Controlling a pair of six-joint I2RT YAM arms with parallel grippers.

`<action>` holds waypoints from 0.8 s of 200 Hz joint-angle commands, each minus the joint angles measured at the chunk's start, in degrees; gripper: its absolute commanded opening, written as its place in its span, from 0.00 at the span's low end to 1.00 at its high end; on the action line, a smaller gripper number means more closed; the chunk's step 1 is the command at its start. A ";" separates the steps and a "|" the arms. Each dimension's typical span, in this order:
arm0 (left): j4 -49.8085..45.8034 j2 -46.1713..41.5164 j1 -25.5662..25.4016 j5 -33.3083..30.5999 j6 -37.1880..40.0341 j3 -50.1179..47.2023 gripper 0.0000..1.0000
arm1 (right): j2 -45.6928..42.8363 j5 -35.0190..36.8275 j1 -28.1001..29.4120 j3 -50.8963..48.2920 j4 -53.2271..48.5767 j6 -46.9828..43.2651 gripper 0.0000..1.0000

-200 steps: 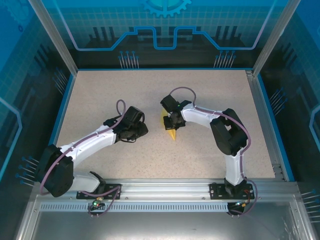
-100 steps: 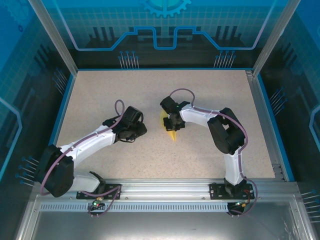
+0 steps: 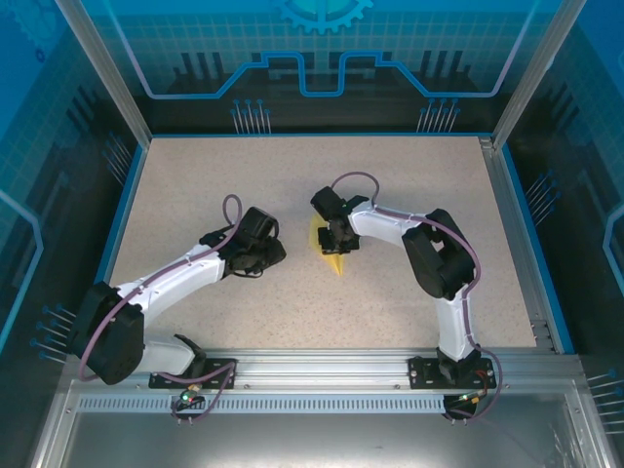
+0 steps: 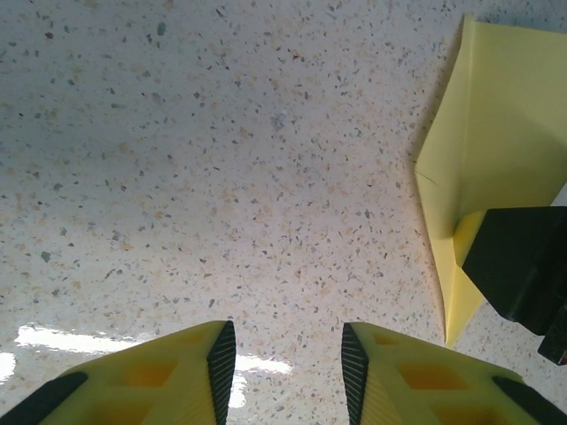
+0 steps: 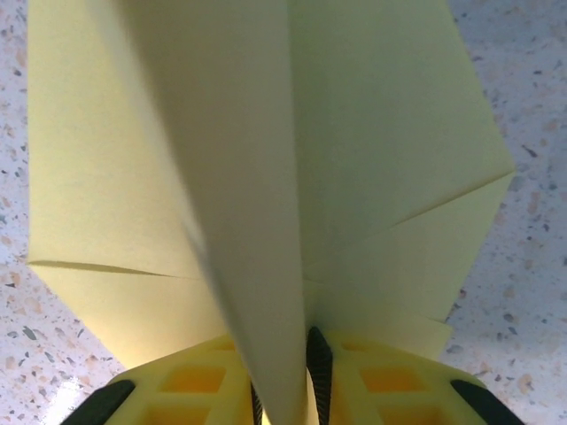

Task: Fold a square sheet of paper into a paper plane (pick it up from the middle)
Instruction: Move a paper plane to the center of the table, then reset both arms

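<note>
Fingers first. On the right wrist feed, the right gripper [image 5: 283, 390] is opening on the paper [image 5: 390, 133]. Its two yellow fingers [image 5: 399, 390] are slightly apart, and their black pads stand either side of a raised centre ridge that runs up the middle of the view. On either side of that ridge a pale-yellow flap spreads out and down toward the speckled table [image 5: 532, 266], each flap crossed by a slanting crease near its lower edge. The paper is plain.

On the left wrist feed, the left gripper [image 4: 288, 354] is released. Its fingers stand apart with bare table between them and hold nothing, low over the surface. I see the folded paper off to the upper right of that view, near the gripper but apart from it, with a black part of the right gripper sitting over its lower corner.

From overhead, the paper sits near the middle of the table with its pointed end toward me. The right arm [image 3: 444, 258] rises from the near rail [image 3: 322, 363], bends at a high elbow, and sends its forearm leftward, so the wrist comes down on the paper from the right side. The left arm [image 3: 175, 278] stretches low from its base at the near left, slanting right and away. Its gripper points at the paper from the left, just short of it.
</note>
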 commanded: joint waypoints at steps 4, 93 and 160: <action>-0.31 -1.14 1.01 -0.45 -0.05 -0.99 0.40 | 3.56 1.02 1.00 1.72 -3.68 3.77 0.27; -1.32 -4.07 1.78 -3.26 2.41 -1.85 0.42 | -4.37 3.27 1.67 4.78 -5.93 -0.17 0.48; -2.09 -9.58 4.66 -11.31 8.73 -2.54 0.55 | -30.24 13.90 -1.20 -8.95 1.42 -6.83 0.67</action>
